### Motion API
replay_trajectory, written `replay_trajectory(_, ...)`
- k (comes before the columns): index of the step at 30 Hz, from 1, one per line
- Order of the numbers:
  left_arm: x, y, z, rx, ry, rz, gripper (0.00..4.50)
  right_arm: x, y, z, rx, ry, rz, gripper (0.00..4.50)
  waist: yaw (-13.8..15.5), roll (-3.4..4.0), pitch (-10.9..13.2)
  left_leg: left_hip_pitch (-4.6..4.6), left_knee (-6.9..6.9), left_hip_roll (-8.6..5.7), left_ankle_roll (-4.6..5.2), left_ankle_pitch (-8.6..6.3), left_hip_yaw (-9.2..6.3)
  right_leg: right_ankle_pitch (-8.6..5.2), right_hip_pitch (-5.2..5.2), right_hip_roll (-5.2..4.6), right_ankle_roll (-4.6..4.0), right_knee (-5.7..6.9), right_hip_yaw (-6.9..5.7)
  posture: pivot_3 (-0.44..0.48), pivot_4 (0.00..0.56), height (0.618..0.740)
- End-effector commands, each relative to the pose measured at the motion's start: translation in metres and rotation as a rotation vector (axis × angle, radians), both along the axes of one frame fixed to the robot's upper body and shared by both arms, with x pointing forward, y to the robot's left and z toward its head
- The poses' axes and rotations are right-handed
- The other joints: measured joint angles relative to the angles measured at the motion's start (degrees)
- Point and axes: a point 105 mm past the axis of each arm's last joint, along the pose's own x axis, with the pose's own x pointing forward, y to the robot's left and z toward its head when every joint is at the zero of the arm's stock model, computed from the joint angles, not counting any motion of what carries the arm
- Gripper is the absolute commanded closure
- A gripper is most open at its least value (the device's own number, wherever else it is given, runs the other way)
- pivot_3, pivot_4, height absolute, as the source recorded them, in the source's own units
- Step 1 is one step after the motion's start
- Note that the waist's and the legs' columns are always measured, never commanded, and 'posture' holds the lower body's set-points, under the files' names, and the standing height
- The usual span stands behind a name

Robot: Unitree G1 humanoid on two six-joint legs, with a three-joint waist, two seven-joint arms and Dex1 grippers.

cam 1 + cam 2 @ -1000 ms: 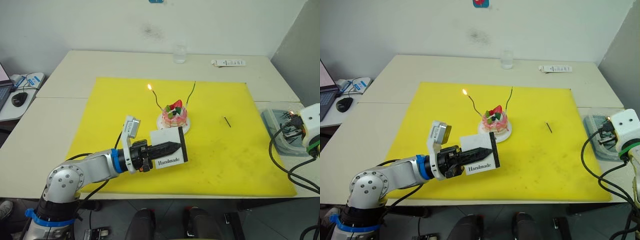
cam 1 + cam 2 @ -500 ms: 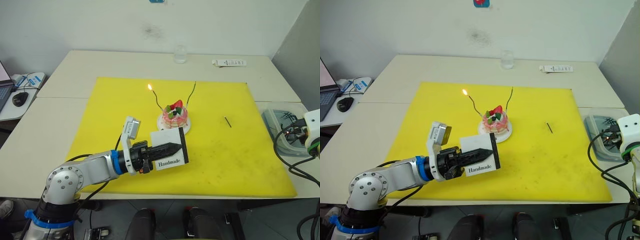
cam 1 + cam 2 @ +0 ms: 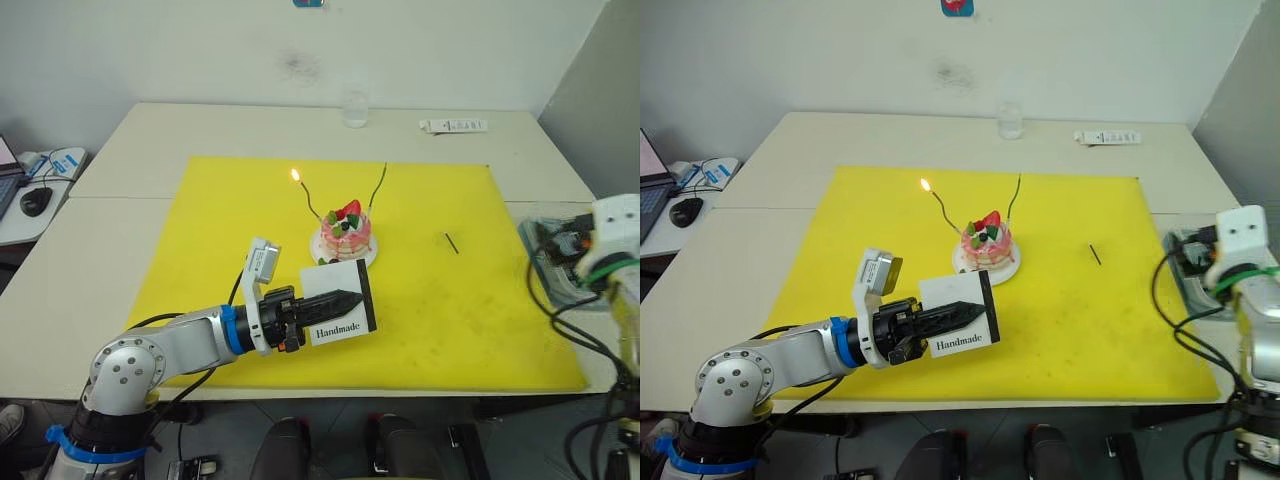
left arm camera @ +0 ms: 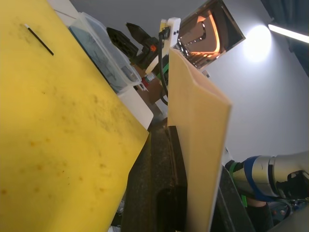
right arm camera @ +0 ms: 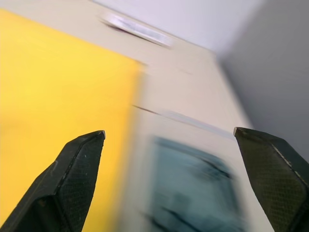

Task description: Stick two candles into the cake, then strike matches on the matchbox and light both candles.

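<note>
One candle [image 3: 308,196] burns; for the unlit one [image 3: 379,186] you need the match [image 3: 452,242], long axis 11-to-5, at 9 o'clock from your wide-open right gripper [image 5: 169,159]. Left gripper [image 3: 335,299] clamps the matchbox [image 3: 340,303].

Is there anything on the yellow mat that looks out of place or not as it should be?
Two things stand out. Of the two candles in the cake, the left candle burns while the right candle is unlit; both lean outward. A single match lies loose on the yellow mat, apart from the matchbox in the left gripper.
</note>
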Motion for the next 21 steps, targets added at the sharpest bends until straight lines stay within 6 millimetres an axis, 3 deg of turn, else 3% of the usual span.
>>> replay_trajectory(1, -0.007, -0.001, 0.012, -0.02, -0.044, -0.028, 4.5, 0.001, 0.03, 0.002, 0.088, -0.01, 0.136, 0.03, 0.14, 0.01, 0.0, -0.01, 0.0, 0.0, 0.0, 0.0, 0.0, 0.0, -0.01, 0.0, -0.01, 0.0, 0.0, 0.0, 0.15, 0.74)
replay_trajectory(6, -0.009, -0.001, 0.012, -0.013, -0.047, -0.03, 4.5, 0.013, 0.048, -0.02, 0.147, 0.054, 0.193, 0.03, 0.22, 0.01, 0.0, -0.04, 0.02, -0.15, 0.0, 0.0, 0.12, 0.0, 0.0, -0.13, -0.01, -0.05, 0.03, 0.0, 0.15, 0.74)
replay_trajectory(9, -0.009, -0.001, 0.013, -0.01, -0.051, -0.027, 4.5, 0.015, 0.053, -0.031, 0.173, 0.065, 0.203, 0.62, 0.19, 0.01, 0.0, -0.03, 0.04, -0.18, 0.01, 0.0, 0.13, 0.01, 0.02, -0.13, 0.0, -0.07, 0.05, 0.0, 0.15, 0.74)
replay_trajectory(12, -0.01, -0.001, 0.014, -0.008, -0.053, -0.025, 4.5, 0.017, 0.06, -0.038, 0.186, 0.065, 0.211, 1.65, 0.17, 0.02, 0.0, -0.03, 0.03, -0.15, 0.01, 0.0, 0.09, 0.0, 0.01, -0.11, -0.02, -0.03, 0.09, 0.0, 0.15, 0.74)
replay_trajectory(21, -0.01, -0.001, 0.016, -0.002, -0.049, -0.02, 4.5, 0.039, 0.071, -0.051, 0.202, 0.073, 0.153, 1.65, 0.09, 0.02, 0.0, -0.01, 0.04, -0.11, 0.0, 0.0, 0.06, 0.0, 0.0, -0.05, -0.05, 0.02, 0.1, 0.0, 0.15, 0.74)
